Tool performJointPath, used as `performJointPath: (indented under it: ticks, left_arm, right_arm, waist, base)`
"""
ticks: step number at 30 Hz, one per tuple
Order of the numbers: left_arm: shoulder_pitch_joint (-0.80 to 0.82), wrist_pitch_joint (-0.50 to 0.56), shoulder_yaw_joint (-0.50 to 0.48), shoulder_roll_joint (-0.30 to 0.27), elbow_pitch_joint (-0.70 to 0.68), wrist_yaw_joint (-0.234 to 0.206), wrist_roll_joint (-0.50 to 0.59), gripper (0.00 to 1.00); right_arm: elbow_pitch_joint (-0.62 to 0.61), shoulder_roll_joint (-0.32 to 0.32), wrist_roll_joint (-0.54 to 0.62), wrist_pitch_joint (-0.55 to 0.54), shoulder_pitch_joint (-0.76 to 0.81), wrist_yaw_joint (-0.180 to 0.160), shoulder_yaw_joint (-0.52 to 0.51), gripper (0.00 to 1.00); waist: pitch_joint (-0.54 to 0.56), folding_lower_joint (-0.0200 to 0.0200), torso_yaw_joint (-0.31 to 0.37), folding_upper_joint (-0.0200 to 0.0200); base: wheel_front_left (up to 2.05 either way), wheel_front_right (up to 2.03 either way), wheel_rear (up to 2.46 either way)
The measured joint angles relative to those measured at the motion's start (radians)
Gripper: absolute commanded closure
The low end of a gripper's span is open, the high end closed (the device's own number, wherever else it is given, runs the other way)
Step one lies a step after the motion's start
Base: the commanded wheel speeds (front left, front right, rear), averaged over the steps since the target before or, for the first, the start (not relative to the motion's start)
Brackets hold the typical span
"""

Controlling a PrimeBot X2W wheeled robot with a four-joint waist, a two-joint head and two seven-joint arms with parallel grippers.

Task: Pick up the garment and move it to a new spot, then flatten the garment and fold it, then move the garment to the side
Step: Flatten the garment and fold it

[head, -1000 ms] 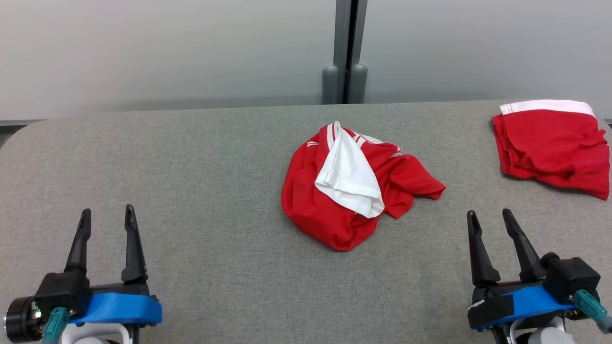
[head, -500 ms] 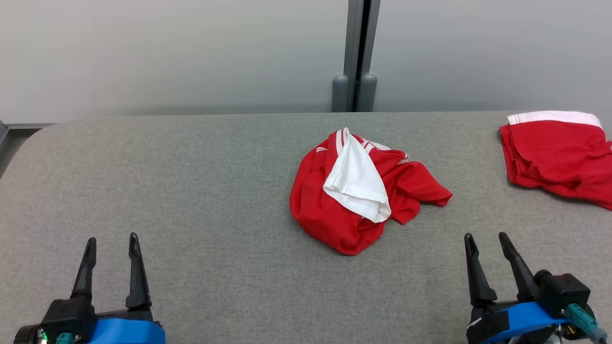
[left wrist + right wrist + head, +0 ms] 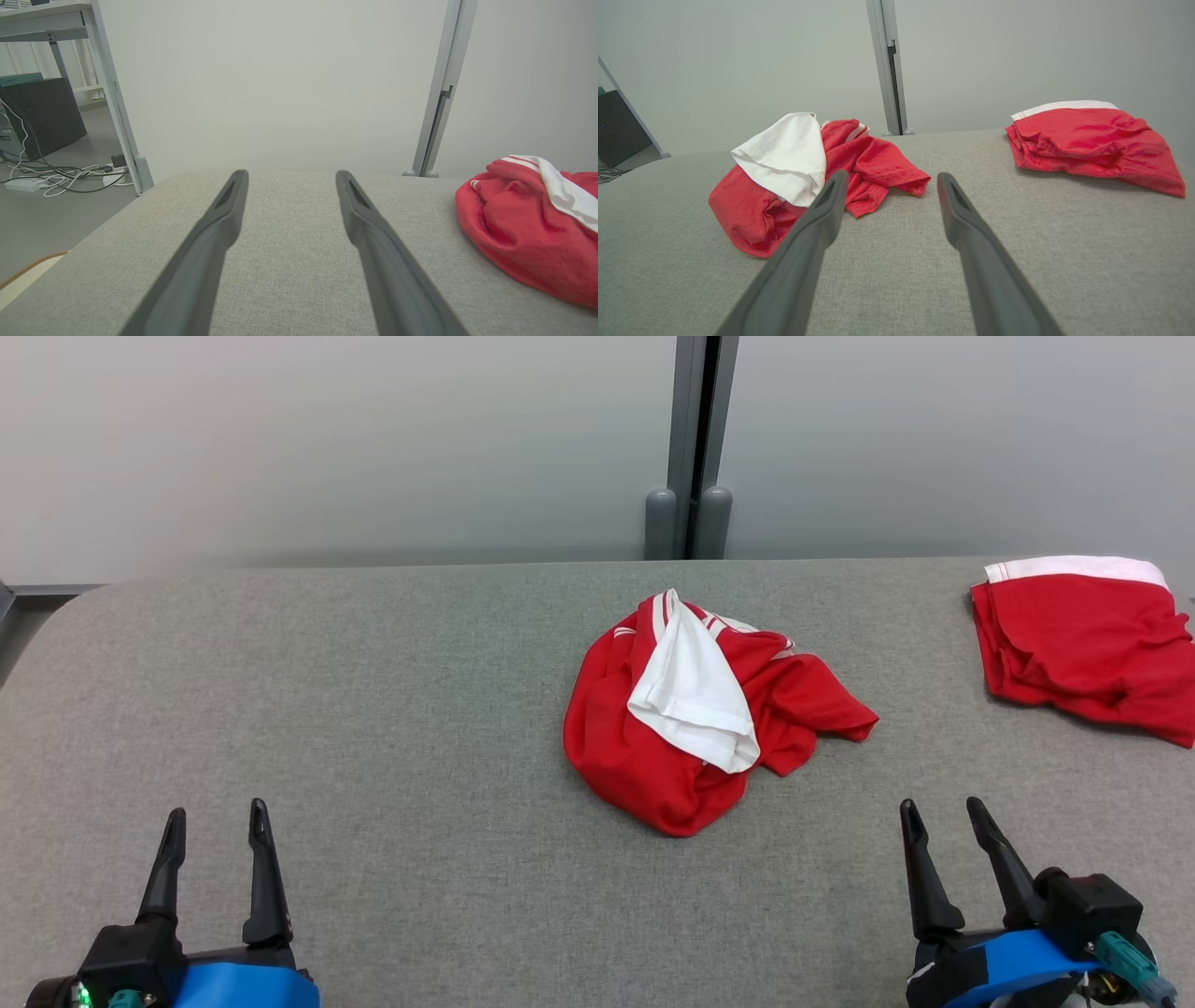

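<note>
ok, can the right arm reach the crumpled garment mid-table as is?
Probably yes. The right tool is open and empty; only bare table lies between it and the crumpled garment. The folded garment sits farther right, off that path.

- Crumpled garment [image 3: 644,765]: red, with a white panel and thin white stripes at one edge.
- Folded garment [image 3: 1074,635]: red, with a white band along its far edge.
- Table cover [image 3: 373,709]: mottled grey weave.
- Left gripper [image 3: 216,808] and right gripper [image 3: 939,802]: black fingers, blue wrist bands.
- Wall [image 3: 280,429]: pale grey.
- Post [image 3: 689,429]: darker grey.
</note>
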State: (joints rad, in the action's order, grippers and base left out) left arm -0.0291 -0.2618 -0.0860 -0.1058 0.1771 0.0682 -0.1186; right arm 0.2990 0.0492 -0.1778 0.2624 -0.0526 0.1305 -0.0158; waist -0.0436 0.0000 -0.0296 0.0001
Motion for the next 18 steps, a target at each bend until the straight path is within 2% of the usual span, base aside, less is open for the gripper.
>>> performJointPath:
  ticks: [18]
  left_arm:
    - [0.008, 0.0, -0.028, 0.02, 0.006, 0.022, 0.031, 0.0]
  right_arm:
    - [0.005, 0.0, 0.007, 0.0, -0.008, 0.0, 0.016, 0.0]
  waist:
    - [-0.014, 0.0, -0.003, 0.0]
  base:
    - [0.0, 0.0, 0.0]
